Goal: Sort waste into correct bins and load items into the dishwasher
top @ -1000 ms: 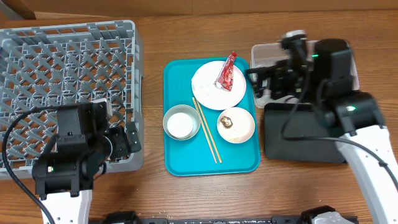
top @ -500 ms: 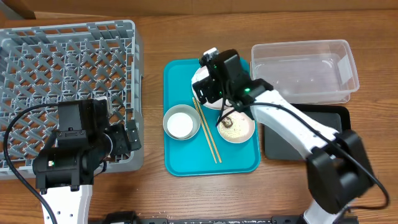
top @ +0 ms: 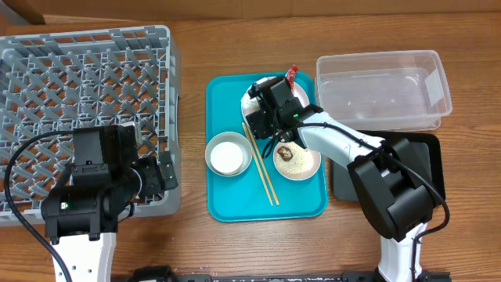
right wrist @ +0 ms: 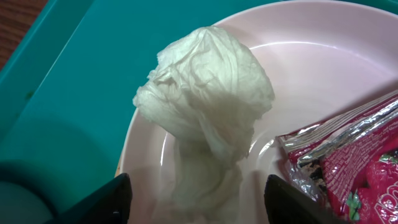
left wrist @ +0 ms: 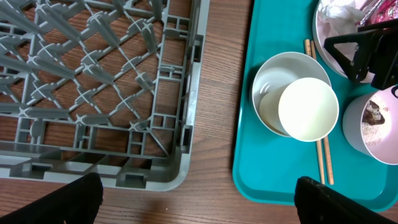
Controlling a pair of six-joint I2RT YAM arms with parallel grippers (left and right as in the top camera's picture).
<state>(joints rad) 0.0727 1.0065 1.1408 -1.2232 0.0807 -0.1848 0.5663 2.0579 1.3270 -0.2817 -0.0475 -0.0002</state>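
The crumpled white tissue (right wrist: 205,93) and the red shiny wrapper (right wrist: 360,155) lie on the large white plate (right wrist: 298,37) at the back of the teal tray (top: 227,204). My right gripper (right wrist: 199,205) is open just over the plate, its fingers on either side of the tissue's near end; the overhead view shows it (top: 264,110) covering most of the plate. The white cup (top: 227,157) sits in the grey bowl (top: 210,149). The small dish (top: 297,160) holds rice and a brown lump. The chopsticks (top: 262,172) lie between them. My left gripper (left wrist: 202,208) is open and empty by the rack's corner.
The grey dish rack (top: 86,78) fills the left side, with a strip of bare wood between it and the teal tray. The clear tub (top: 383,86) stands at the back right. The black tray (top: 343,176) lies in front of it, partly under my right arm.
My right arm has swung left from over the clear tub to the plate and lowered close to the tissue. The left arm has not moved.
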